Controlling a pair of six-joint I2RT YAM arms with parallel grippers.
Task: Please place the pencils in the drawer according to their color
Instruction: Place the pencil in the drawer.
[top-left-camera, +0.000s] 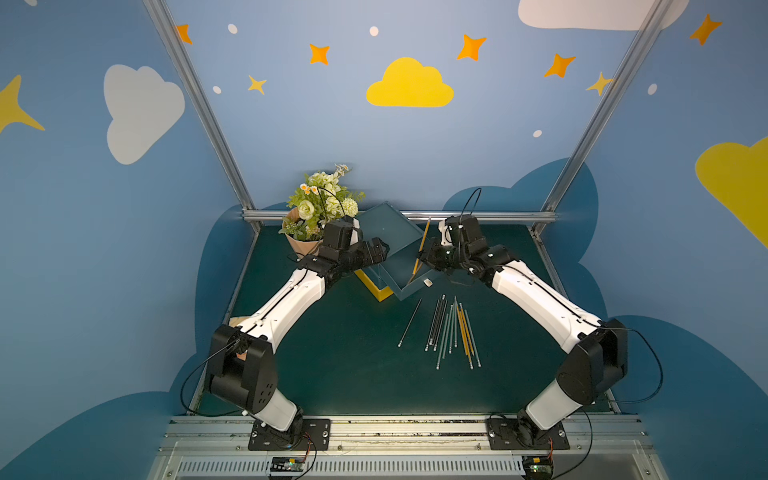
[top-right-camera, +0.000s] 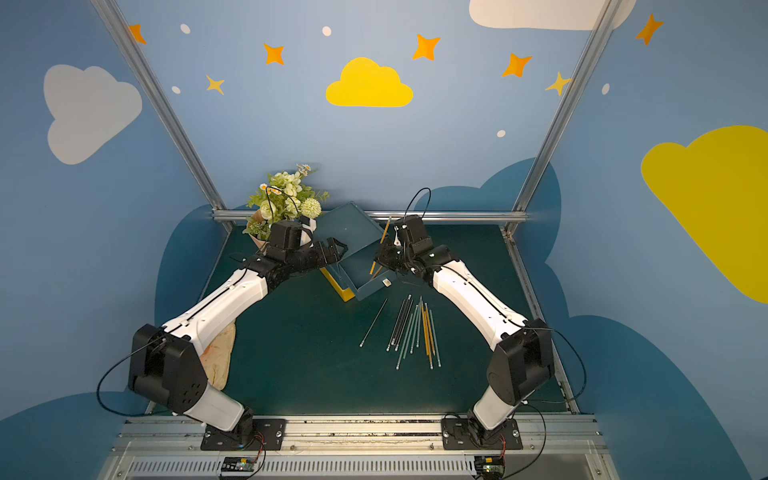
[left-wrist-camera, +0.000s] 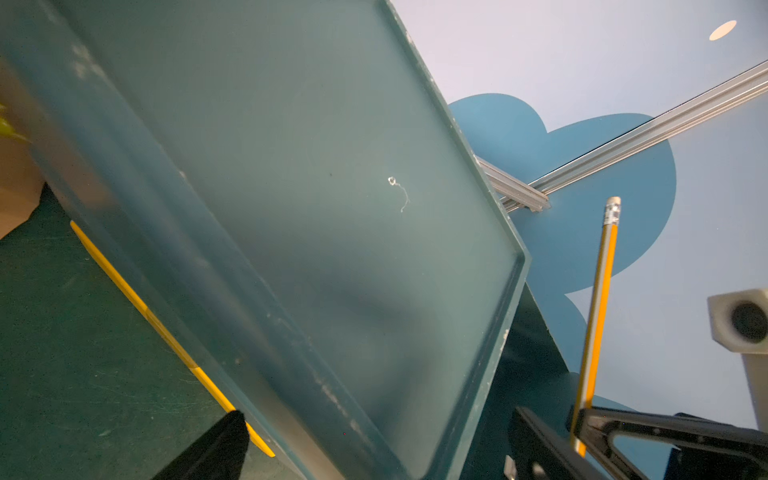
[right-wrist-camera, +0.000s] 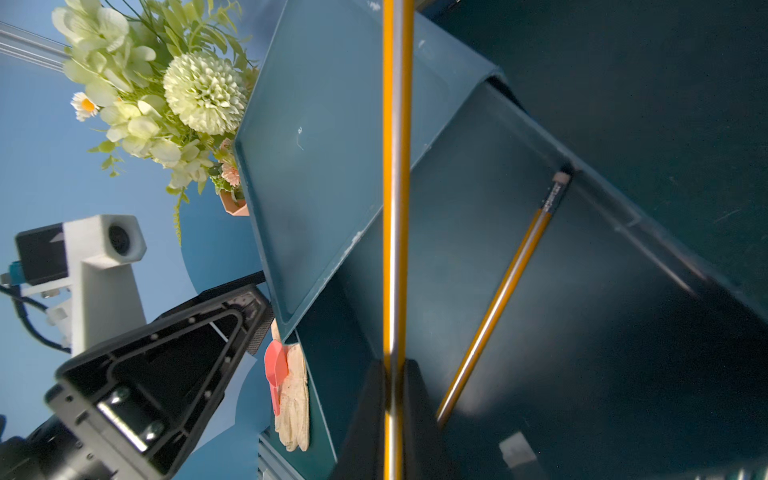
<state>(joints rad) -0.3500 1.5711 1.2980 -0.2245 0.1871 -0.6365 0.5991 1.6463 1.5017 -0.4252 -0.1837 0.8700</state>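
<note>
On the green bench most pencils lie in a bunch. The right claw pinches a yellow pencil over the open drawer. Another yellow one lies inside, likely to keep yellows together. I cannot tell if the left claw beside the drawer is spread.

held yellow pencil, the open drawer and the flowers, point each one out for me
held yellow pencil (right-wrist-camera: 398, 166): right wrist view, middle of the shaft.
open drawer (right-wrist-camera: 561, 311): right wrist view, bare floor.
flowers (top-left-camera: 320, 203): in a top view, the pale blooms.
</note>
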